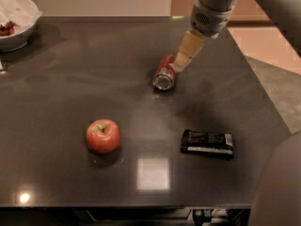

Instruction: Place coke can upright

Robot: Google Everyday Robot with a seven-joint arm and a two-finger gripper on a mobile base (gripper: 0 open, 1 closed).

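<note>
By the coke can (164,74): grab, then tip

It lies on its side on the bench (70,84). The gripper (180,61) is nearing the can; open or closed, I cannot tell. Best to hold the can's middle and tip slowly. An apple (103,136) and a snack bar (207,143) lie well apart from the can.

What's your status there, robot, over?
Gripper raised, nearing the coke can; open or closed, I cannot tell. Can on its side, not yet upright. Apple and black snack bar lie apart, nothing blocking.
</note>
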